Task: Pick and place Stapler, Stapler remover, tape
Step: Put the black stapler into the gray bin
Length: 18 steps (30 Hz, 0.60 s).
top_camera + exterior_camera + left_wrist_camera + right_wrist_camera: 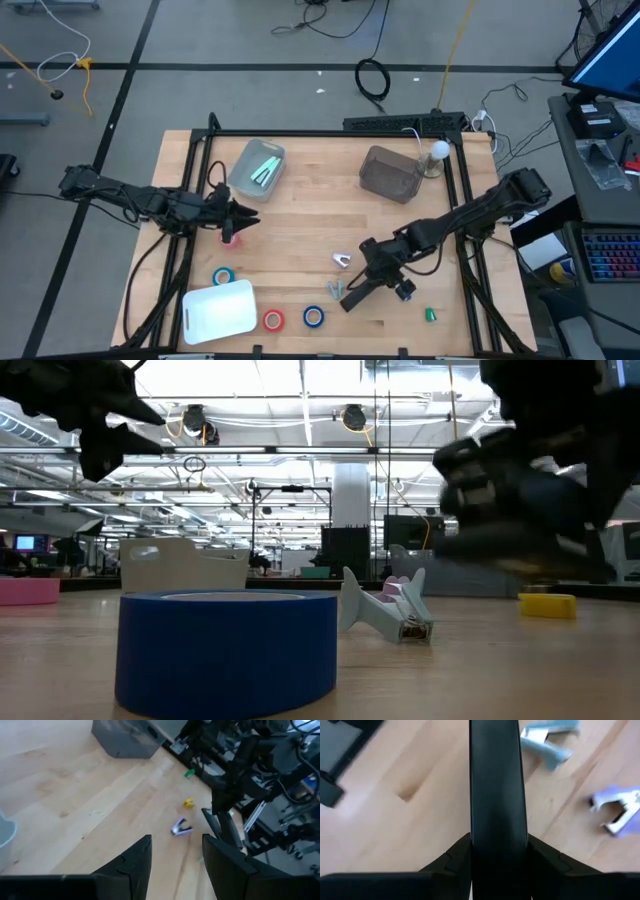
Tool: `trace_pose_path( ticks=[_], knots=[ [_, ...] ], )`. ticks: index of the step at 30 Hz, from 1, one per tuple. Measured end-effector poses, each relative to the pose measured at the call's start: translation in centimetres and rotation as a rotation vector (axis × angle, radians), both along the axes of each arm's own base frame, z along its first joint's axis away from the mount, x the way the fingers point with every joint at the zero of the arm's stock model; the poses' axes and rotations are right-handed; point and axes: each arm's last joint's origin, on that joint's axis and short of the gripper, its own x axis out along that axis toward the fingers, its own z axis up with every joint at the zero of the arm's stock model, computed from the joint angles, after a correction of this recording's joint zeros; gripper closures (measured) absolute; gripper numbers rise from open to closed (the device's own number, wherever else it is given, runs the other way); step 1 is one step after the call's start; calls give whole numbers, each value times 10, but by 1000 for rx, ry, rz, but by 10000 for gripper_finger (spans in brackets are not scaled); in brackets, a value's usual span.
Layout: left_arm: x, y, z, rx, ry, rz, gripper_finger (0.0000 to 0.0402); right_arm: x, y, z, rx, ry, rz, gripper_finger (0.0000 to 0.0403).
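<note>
My right gripper [366, 281] is shut on a black stapler [497, 790] at the table's near middle. Two stapler removers lie on the wood beside it, a lilac one [343, 261] and a grey-blue one [335, 290]. Tape rolls lie flat: pink [230, 237], teal [223, 275], red [273, 320] and blue [313, 317]. My left gripper [175, 855] hovers open above the pink roll, with nothing between its fingers. My right gripper pinches the black stapler's two long sides [475, 845] between its two fingers. It comes slanting down from the table's right, and the stapler runs on past the fingertips [455, 862] toward the near left. In the low view the stapler looks clear of the table.
A white bin [220, 308] stands at the near left. A clear bin [258, 167] with green things is at the far left, and a grey bin [390, 172] at the far right. Small green [431, 315] and yellow [547, 605] pieces lie near the right arm.
</note>
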Motion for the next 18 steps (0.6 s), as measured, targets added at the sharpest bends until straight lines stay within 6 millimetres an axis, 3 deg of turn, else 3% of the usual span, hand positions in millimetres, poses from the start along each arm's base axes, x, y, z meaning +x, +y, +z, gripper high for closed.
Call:
trace_pose_path(
  ticks=[10,18],
  knots=[
    [2,0,8,-20,-87,32,227,5,-1,37,-4,8,-6,274],
    [16,-2,16,39,-187,40,227,24,-29,54,-111,-104,-176,274]
  ],
)
